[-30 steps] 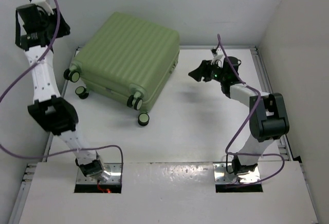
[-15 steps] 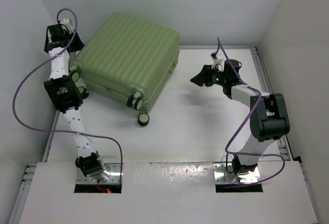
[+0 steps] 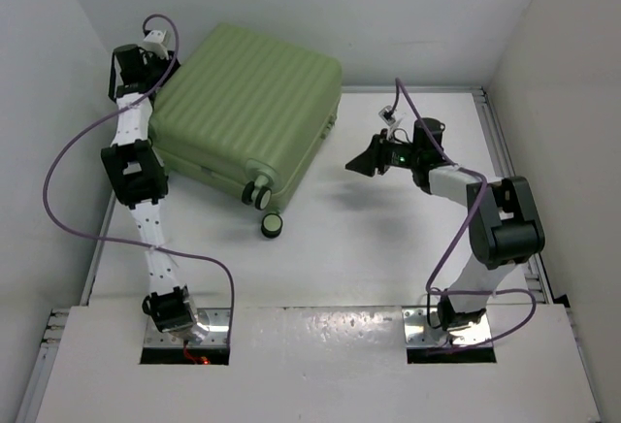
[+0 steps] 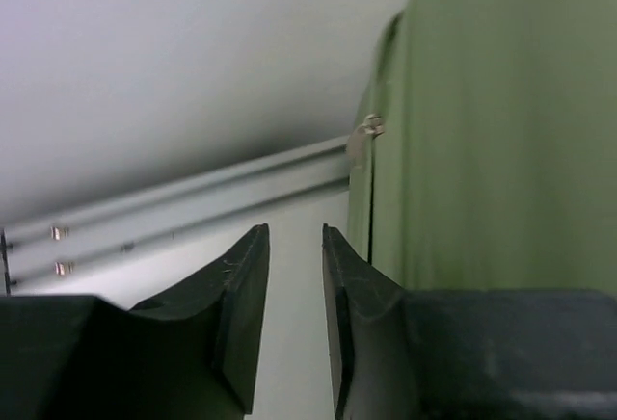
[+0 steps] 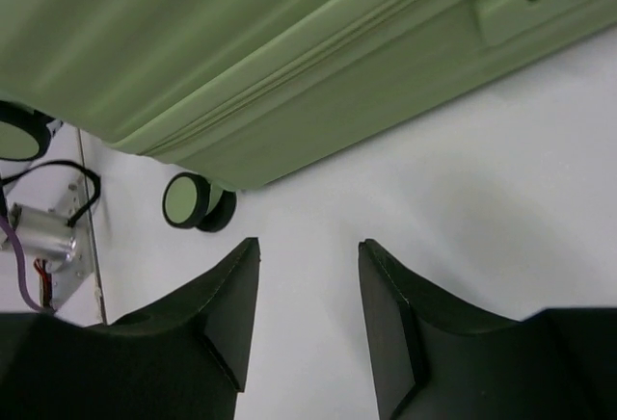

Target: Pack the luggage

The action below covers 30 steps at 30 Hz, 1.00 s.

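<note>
The luggage (image 3: 247, 103), a light-green ribbed suitcase, lies shut on the white table at the back left, its wheels (image 3: 272, 225) toward the front. My left gripper (image 3: 155, 66) is at its back-left corner, beside the shell. In the left wrist view the gripper (image 4: 294, 247) is open by a narrow gap with nothing in it; the luggage (image 4: 501, 131) fills the right side, and a metal zipper pull (image 4: 366, 133) hangs at its seam. My right gripper (image 3: 356, 164) hovers right of the suitcase, apart from it. Its jaws (image 5: 308, 256) are open and empty over bare table, facing the luggage (image 5: 241, 44) and a wheel (image 5: 188, 200).
White walls close in the table on the left, back and right. A metal rail (image 4: 193, 203) runs along the table's edge behind the left gripper, and another rail (image 3: 490, 127) runs along the right edge. A recessed lock panel (image 5: 525, 1) sits on the suitcase's side.
My left arm swung in from the far left wall to the suitcase's back-left corner, and its jaws narrowed. My right gripper moved left toward the suitcase, its jaws closing somewhat.
</note>
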Available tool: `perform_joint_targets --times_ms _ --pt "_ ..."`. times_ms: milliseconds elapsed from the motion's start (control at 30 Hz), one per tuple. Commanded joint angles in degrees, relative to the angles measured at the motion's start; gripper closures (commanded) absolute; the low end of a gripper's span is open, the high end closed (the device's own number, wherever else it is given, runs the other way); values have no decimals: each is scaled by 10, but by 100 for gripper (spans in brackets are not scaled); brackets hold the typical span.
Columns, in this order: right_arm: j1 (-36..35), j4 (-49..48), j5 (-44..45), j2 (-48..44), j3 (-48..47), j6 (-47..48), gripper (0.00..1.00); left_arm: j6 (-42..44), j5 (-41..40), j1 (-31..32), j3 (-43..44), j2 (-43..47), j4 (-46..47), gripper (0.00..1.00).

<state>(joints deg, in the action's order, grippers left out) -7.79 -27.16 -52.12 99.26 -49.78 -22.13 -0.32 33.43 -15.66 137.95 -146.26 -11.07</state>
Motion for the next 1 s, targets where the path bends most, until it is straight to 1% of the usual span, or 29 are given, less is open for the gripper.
perform_joint_targets --times_ms 0,67,100,200,300,333,367,400,433,467,500,533,567,600,633,667,700,733,767,800,833,867,900,933,967 --pt "-6 -36 -25 -16 -1 53 54 62 149 104 -28 -40 22 67" --pt "-6 -44 -27 -20 7 68 54 84 170 140 -44 -40 27 68" --pt "-4 -47 -31 -21 12 71 54 84 178 140 -44 -40 27 68" --pt "-8 -75 -34 -41 54 93 56 90 211 171 -44 -46 27 71" --pt "-17 -79 -32 -71 93 129 58 66 240 198 -31 -60 46 72" --pt "-20 -77 -31 -82 100 165 58 45 248 205 -31 -60 68 72" --pt "-25 -71 -28 -94 121 178 59 37 255 218 -31 -65 76 72" --pt "-32 -66 -26 -100 128 217 59 31 255 224 -26 -65 83 72" --pt "-35 -54 -24 -113 133 249 61 31 255 230 -26 -65 98 69" --pt "-46 -39 -21 -124 146 267 61 8 255 235 -31 -65 113 61" --pt "-56 -33 -19 -129 151 315 61 -8 255 235 -31 -52 132 53" --pt "-61 -26 -13 -135 160 331 62 -27 234 235 -41 -44 150 43" --pt "-84 -22 -11 -141 163 344 62 -62 211 227 -58 -33 182 33" --pt "-91 -20 -3 -144 172 385 63 -85 168 221 -74 -19 211 6" --pt "-104 -28 29 -148 185 399 63 -111 135 211 -91 19 234 0" --pt "-121 -33 39 -150 188 408 64 -151 105 202 -126 41 276 0" --pt "-142 -38 57 -150 196 426 64 -165 44 181 -142 65 292 0" --pt "-150 -53 75 -148 195 426 65 -175 6 170 -156 89 299 0" --pt "-171 -59 85 -146 196 427 65 -181 -32 159 -173 140 293 0" --pt "-193 -66 110 -144 194 420 65 -181 -92 137 -180 164 284 0" --pt "-215 -85 131 -141 194 416 65 -181 -123 125 -180 189 272 0" --pt "-230 -89 152 -135 190 416 65 -181 -145 114 -189 213 245 0" --pt "-262 -91 165 -124 178 408 65 -167 -166 90 -195 259 231 0" --pt "-276 -102 204 -116 172 402 65 -159 -173 78 -204 283 214 0" --pt "-301 -109 220 -89 147 397 65 -141 -173 56 -224 333 181 0"
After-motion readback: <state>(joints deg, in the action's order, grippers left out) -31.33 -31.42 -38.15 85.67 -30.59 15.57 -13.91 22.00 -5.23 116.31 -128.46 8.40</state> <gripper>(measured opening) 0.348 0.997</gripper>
